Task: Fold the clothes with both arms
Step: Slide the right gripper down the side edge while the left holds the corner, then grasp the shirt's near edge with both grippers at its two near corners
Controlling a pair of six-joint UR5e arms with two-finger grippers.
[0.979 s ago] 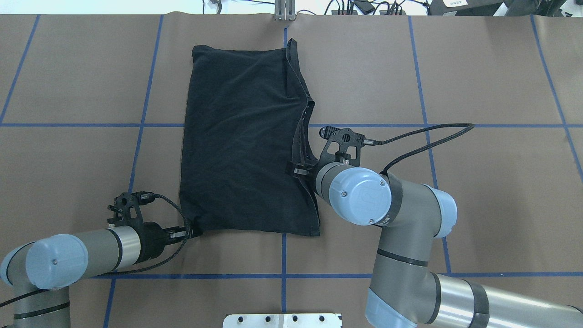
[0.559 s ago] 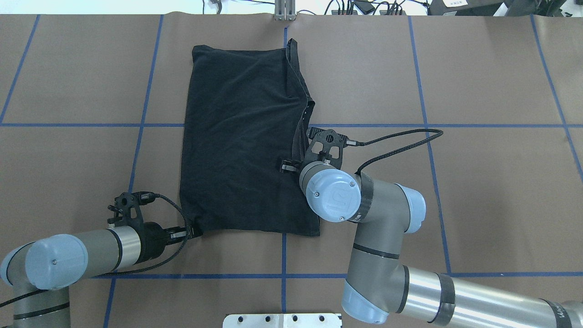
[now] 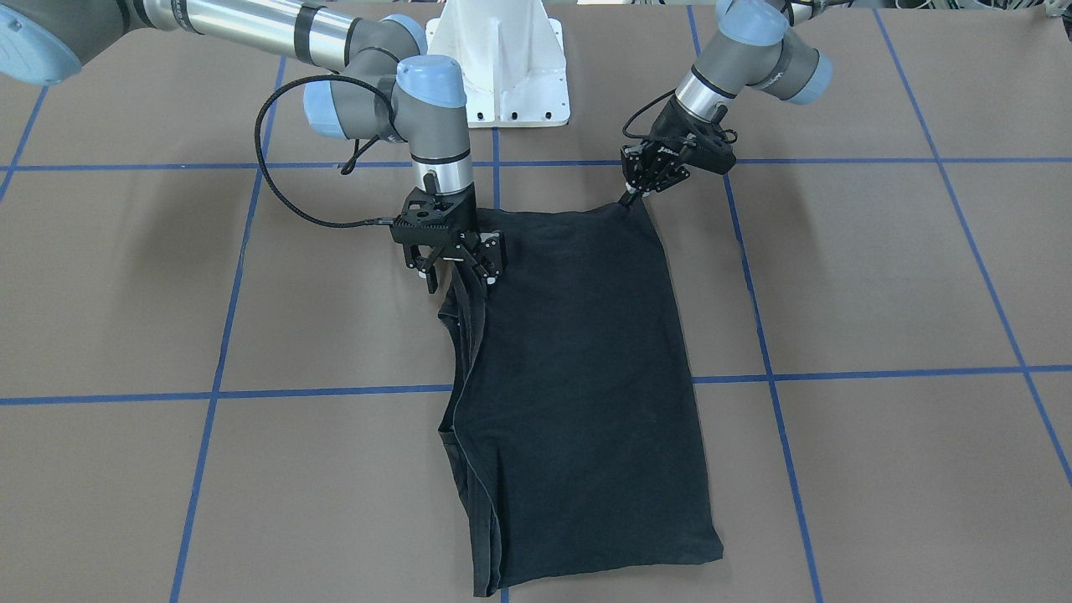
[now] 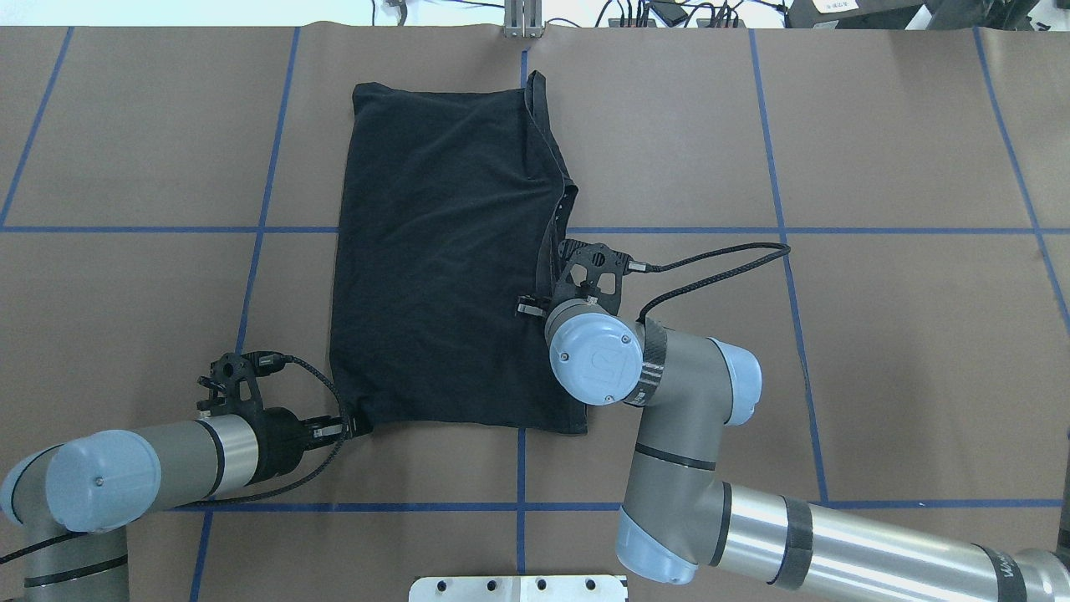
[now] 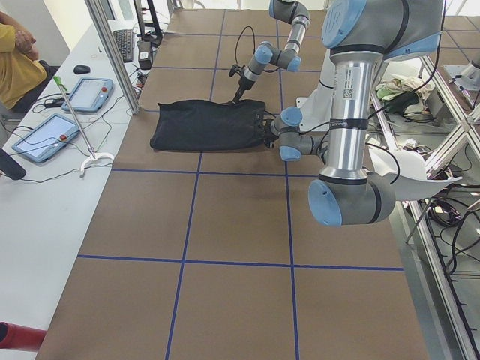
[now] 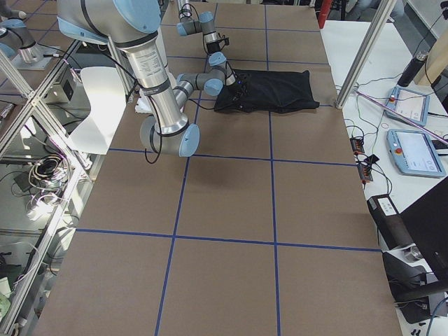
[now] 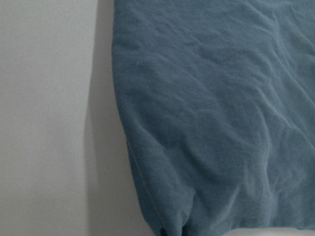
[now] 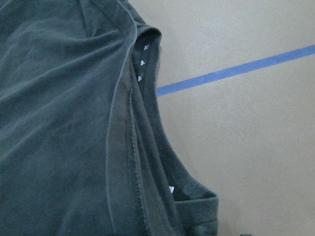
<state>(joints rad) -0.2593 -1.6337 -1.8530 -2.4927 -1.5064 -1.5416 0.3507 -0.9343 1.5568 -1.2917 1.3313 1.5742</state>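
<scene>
The black T-shirt [image 4: 443, 251] lies folded into a long rectangle on the brown table, and its layered sleeve and collar edges run along its right side [image 8: 142, 147]. My left gripper [image 4: 358, 424] lies low at the shirt's near-left corner, shut on that corner [image 3: 628, 198]. The left wrist view is mostly filled with the cloth [image 7: 211, 123]. My right gripper [image 3: 459, 280] points down at a slant over the layered right edge near the shirt's near end. It is open, with its fingers on either side of the edge. The chest graphic is hidden.
Blue tape lines [image 4: 669, 230] divide the brown table into squares. The right arm's black cable [image 4: 710, 263] loops out to the right of the shirt. The white pedestal base [image 3: 500, 67] stands on the near side of the shirt. A side bench holds tablets [image 5: 41, 135], and a person [image 5: 15, 67] sits beside it.
My right arm has lowered its gripper over the shirt's right edge. My left arm and the shirt have not moved.
</scene>
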